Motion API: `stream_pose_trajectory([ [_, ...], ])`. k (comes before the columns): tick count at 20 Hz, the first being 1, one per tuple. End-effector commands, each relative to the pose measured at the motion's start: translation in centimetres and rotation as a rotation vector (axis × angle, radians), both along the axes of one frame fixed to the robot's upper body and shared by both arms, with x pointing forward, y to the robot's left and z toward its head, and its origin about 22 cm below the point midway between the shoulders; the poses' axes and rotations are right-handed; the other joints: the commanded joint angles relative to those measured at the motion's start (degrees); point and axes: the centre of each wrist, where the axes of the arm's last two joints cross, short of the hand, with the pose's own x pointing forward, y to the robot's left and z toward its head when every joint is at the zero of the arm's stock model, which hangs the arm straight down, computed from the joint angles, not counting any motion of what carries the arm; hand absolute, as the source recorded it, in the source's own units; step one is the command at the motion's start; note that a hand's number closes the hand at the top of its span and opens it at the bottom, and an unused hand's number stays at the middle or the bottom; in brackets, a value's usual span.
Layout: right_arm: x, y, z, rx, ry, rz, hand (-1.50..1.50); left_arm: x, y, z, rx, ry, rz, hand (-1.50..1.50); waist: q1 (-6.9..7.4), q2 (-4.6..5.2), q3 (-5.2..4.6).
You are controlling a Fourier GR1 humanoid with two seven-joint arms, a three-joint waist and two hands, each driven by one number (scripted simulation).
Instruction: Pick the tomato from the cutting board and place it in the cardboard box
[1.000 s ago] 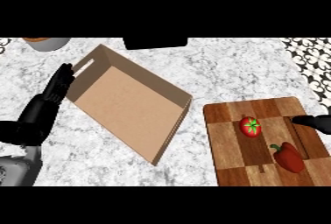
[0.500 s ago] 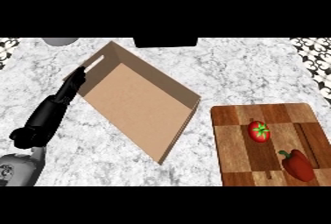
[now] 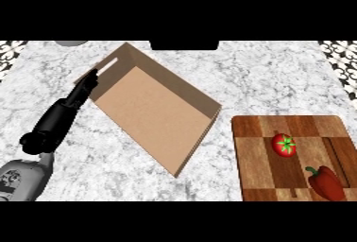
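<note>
Gone from the right edge since a second ago is our right hand, which now shows nowhere. Our left hand [image 3: 83,88] has meanwhile stayed at the left end of the cardboard box [image 3: 155,118].

That hand is released, its fingers straight and seen edge-on beside the slot in the box's left wall. They hold nothing. Whether they touch the cardboard or sit just beside it, we cannot tell. We judge that the hand is placed there to steady the box.

The box lies open side up, set at an angle on the marble counter [image 3: 265,80], between our left hand and the wooden cutting board [image 3: 254,156]. Its floor is bare.

The tomato [image 3: 284,144] sits untouched on the board, green stalk up, well apart from the box and from our left hand. A red pepper [image 3: 326,182] lies near it, toward the board's lower right corner.

With the tomato on our right side, we judge the pick falls to the right hand, which must first come into view. The pepper lies close enough to be knocked.
</note>
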Motion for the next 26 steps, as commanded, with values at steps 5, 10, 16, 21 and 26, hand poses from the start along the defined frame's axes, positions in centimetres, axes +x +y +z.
stream_pose_trajectory([
  [5,-0.8,7.1,0.3,-0.227,0.156,-0.038,-1.50,0.5,0.0,-0.3,-0.002,-0.008,-0.012,0.00,0.82,0.06,0.03],
  [10,-0.8,10.9,-0.2,-0.282,0.240,-0.070,-1.50,-0.3,-1.0,0.0,0.000,-0.002,-0.024,0.00,1.11,-0.03,0.07],
  [16,1.3,12.5,-1.8,-0.255,0.308,-0.115,-1.50,-1.4,-0.4,-2.5,-0.005,0.002,-0.012,0.00,0.73,0.01,0.11],
  [21,0.2,13.1,-5.0,-0.313,0.294,-0.154,-1.50,-0.8,0.1,0.0,-0.002,0.009,0.011,0.00,0.32,-0.10,0.15],
  [26,1.2,14.4,-6.3,-0.311,0.247,-0.174,-1.50,0.0,-0.7,-1.3,0.004,-0.007,-0.011,0.00,0.20,-0.04,0.14],
])
